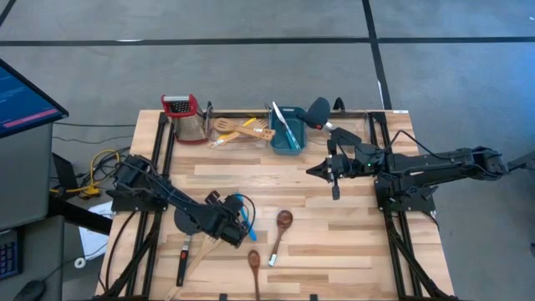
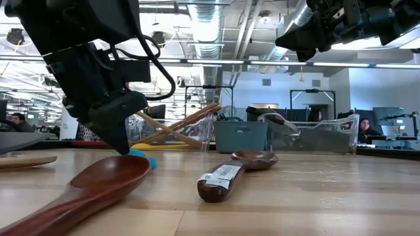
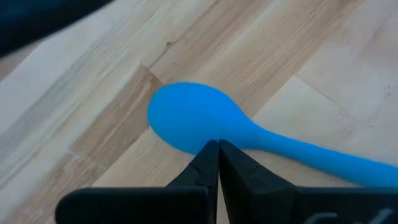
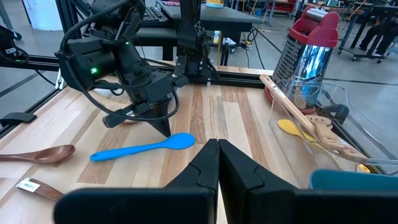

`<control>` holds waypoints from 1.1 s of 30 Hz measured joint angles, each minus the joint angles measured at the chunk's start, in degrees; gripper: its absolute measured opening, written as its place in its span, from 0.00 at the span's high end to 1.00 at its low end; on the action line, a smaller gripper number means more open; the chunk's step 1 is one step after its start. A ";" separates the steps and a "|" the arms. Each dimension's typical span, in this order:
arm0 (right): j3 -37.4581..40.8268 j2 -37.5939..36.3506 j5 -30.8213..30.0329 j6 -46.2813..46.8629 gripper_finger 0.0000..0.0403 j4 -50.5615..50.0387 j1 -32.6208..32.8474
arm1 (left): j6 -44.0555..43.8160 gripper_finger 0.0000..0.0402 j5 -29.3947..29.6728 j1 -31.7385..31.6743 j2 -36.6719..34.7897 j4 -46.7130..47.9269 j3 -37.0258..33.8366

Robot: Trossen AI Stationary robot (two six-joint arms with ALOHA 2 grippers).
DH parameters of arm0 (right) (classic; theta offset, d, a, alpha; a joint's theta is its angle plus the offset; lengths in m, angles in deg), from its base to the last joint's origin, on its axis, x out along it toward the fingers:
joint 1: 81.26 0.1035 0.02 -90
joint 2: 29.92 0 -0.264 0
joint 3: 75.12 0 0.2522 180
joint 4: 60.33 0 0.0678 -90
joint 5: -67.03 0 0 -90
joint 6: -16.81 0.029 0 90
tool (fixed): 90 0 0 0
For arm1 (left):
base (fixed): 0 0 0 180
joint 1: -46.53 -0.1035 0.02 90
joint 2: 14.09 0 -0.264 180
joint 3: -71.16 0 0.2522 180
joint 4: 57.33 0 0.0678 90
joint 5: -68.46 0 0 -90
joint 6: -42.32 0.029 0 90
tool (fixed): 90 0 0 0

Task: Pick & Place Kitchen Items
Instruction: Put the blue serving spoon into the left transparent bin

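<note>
A blue spoon (image 1: 248, 213) lies flat on the table, bowl toward the far edge; it also shows in the left wrist view (image 3: 193, 118) and the right wrist view (image 4: 143, 148). My left gripper (image 1: 236, 211) is shut, its tips (image 3: 217, 146) low over the spoon where bowl meets handle. My right gripper (image 1: 322, 171) is shut (image 4: 217, 144) and hangs high above the table's right half (image 2: 308, 46). Two dark-brown wooden spoons (image 1: 280, 232) (image 1: 253, 266) lie near the near edge. Pale wooden utensils and a yellow spoon (image 1: 238, 130) lean in a clear bin. My left gripper points down with shut fingers (image 3: 205, 165) at the blue spoon's neck (image 3: 249, 134), right beside the bowl. Whether the tips touch the spoon, I cannot tell. The spoon lies flat on the table.
A teal tub (image 1: 287, 130), the clear bin and a red-topped grater (image 1: 185, 117) line the far edge. A black-and-red spatula (image 1: 182, 263) and a pale wooden utensil (image 1: 199, 257) lie near the near edge, left of centre. Bare wood lies between the arms.
</note>
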 joint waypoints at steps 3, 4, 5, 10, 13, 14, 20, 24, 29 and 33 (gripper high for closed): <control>0.00 0.00 0.00 -0.02 1.00 0.00 -0.01 | 0.02 1.00 1.31 0.00 0.00 -0.11 0.00; 0.00 0.00 0.00 -0.01 1.00 0.00 0.00 | 0.02 1.00 2.34 0.00 0.00 -0.14 0.01; 0.00 0.00 0.00 -0.01 1.00 0.01 -0.01 | 0.02 1.00 3.34 0.00 0.00 -0.14 0.02; -0.01 0.00 0.00 -0.02 1.00 0.01 0.00 | 1.41 1.00 6.67 -0.91 0.00 -0.17 0.02; 0.00 0.00 0.00 -0.02 1.00 0.01 0.00 | 1.56 1.00 9.55 -1.86 -0.02 -0.16 0.04; 0.00 0.00 0.00 -0.02 1.00 0.01 -0.01 | 1.78 1.00 10.49 -2.18 -0.02 -0.16 0.04; 0.00 0.00 0.00 -0.02 1.00 0.01 -0.02 | 5.48 1.00 12.13 -3.82 -0.89 -0.18 0.08; 0.00 0.00 0.00 -0.10 1.00 0.01 -0.02 | 8.76 1.00 16.09 -4.13 -4.80 -0.21 0.12; -0.02 0.00 0.00 -0.13 1.00 0.03 -0.02 | 15.58 1.00 15.36 -4.15 -14.89 -1.01 0.13; 0.00 0.07 0.00 -0.08 1.00 0.18 0.00 | 16.57 1.00 6.47 -3.77 -21.99 -1.32 0.15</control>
